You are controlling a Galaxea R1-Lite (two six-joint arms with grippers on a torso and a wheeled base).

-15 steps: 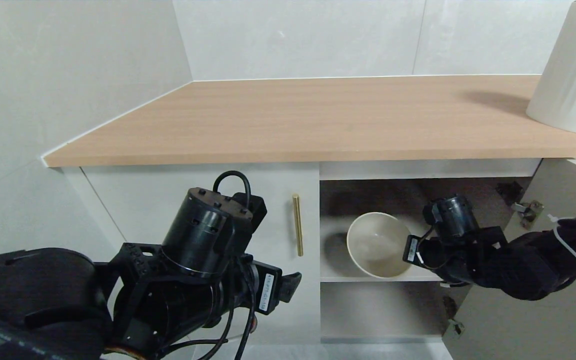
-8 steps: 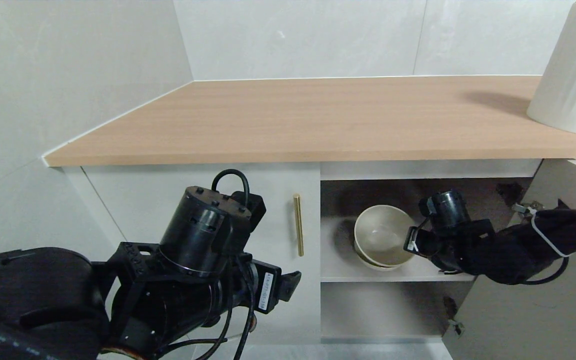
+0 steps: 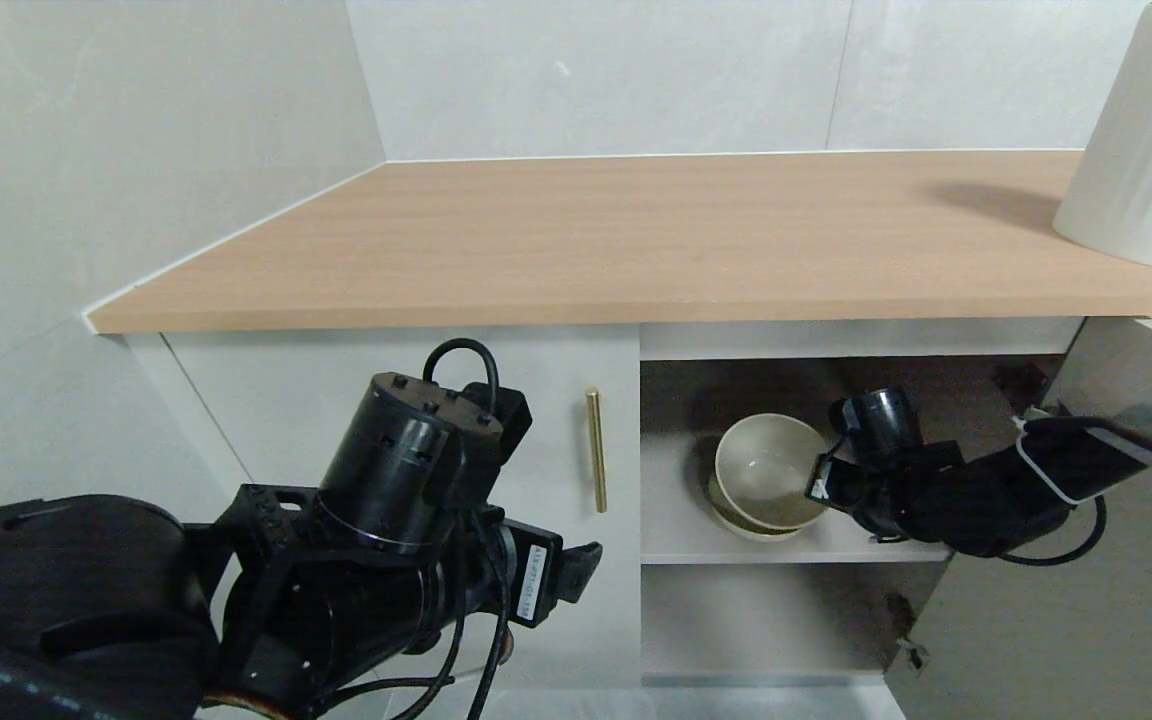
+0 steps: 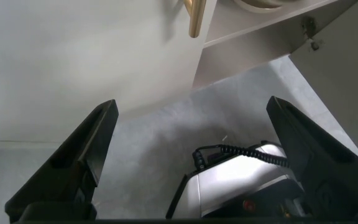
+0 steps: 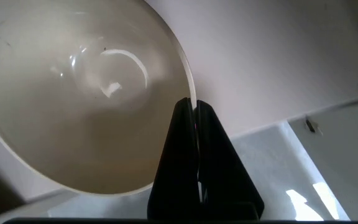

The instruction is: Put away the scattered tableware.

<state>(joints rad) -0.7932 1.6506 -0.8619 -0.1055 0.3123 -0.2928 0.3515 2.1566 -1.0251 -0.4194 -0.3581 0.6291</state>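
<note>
A cream bowl (image 3: 766,470) is inside the open cabinet, above the middle shelf (image 3: 676,545), directly over a second pale dish (image 3: 736,518). I cannot tell whether the two touch. My right gripper (image 3: 821,482) is inside the cabinet, to the right of the bowl, shut on its rim. In the right wrist view its black fingers (image 5: 194,124) pinch the rim of the bowl (image 5: 86,93). My left gripper (image 4: 192,109) hangs low in front of the closed left door, open and holding nothing, with grey floor beyond it.
The left cabinet door (image 3: 386,370) is closed and has a brass handle (image 3: 595,450). The right door (image 3: 1086,580) stands swung open beside my right arm. A lower compartment (image 3: 766,620) lies under the shelf. A white lampshade (image 3: 1146,140) stands on the wooden countertop (image 3: 636,240).
My right gripper carried the bowl from the shelf's front edge deeper into the cabinet, over the second dish, and the bowl has levelled out. The left arm has not moved.
</note>
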